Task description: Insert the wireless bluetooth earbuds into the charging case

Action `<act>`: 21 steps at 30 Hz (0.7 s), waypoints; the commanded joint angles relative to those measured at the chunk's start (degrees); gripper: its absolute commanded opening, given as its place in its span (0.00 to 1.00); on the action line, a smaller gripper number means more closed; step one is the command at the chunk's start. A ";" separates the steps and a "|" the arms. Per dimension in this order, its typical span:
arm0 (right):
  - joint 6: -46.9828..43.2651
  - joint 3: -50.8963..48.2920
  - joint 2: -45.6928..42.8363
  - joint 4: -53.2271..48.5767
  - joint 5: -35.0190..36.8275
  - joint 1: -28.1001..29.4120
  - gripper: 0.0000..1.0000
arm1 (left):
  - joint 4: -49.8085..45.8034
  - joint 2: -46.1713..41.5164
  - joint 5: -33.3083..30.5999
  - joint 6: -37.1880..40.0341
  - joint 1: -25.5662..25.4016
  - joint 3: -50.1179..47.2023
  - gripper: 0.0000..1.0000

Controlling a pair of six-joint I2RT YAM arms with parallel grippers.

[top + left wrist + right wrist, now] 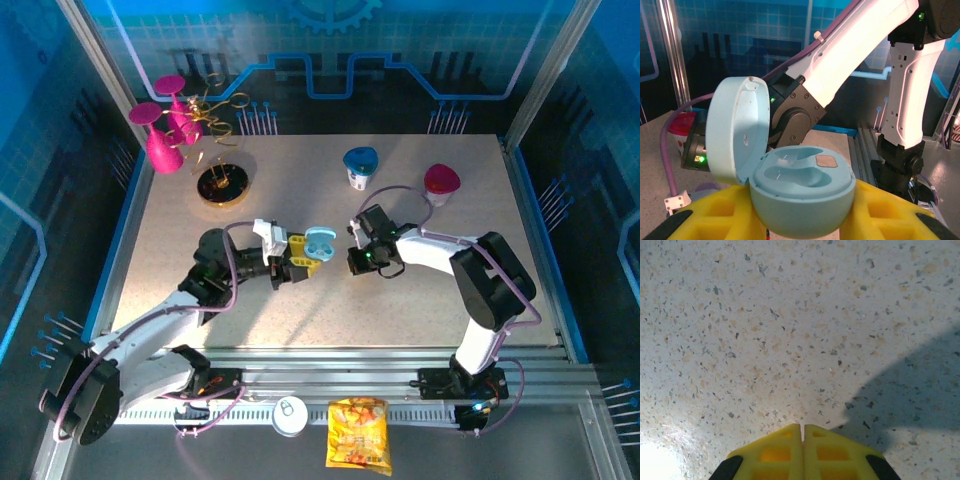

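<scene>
Near the middle of the surface [330, 310] we see the left arm [150, 322] reaching forward from its near-left base, elbow bent and wrist turned to the right. Its yellow left fingers [299, 246] are clamped on the charging case [320, 241], holding it off the surface. The right arm [440, 248] curves in from the opposite side, its wrist low and just beside the case. The right fingers [785, 450] are pressed flat together with only a thin seam between them and nothing in it, hanging over bare speckled stone.

From the left wrist, the case [805, 200] is a rounded pale blue shell gripped at its lower half, a yellow finger [880, 210] on either side. Its lid [737, 130] stands hinged upright on the left, and the base faces up with two moulded recesses and a small tan pad beside them. Where the earbuds are, we cannot tell.

The surface is pale and flecked, with shadows from both arms. Toward the back stand a blue-topped cup [361, 167] and a magenta-topped cup [441, 183]. Farther left are magenta goblets [160, 130] and a dark round stand with gold wire [222, 185]. A tin [290, 415] and an orange snack bag [358, 432] sit beyond the near rail. Blue panels with circuit-like lines wall the cell.
</scene>
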 commanded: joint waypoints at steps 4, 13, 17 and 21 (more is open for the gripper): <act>5.54 -5.30 -1.08 10.26 -16.17 -5.07 0.01 | 1.45 1.11 1.64 0.49 0.45 3.03 0.34; 11.90 -8.78 2.13 18.29 -30.65 -8.84 0.02 | 2.17 2.47 2.09 0.24 0.41 3.59 0.34; 11.38 -9.30 2.87 17.15 -27.94 -8.89 0.03 | 2.07 2.40 2.10 0.24 0.42 3.53 0.34; 7.33 -8.30 1.75 9.95 -17.91 -9.03 0.07 | 1.87 2.34 2.00 0.35 0.41 3.40 0.35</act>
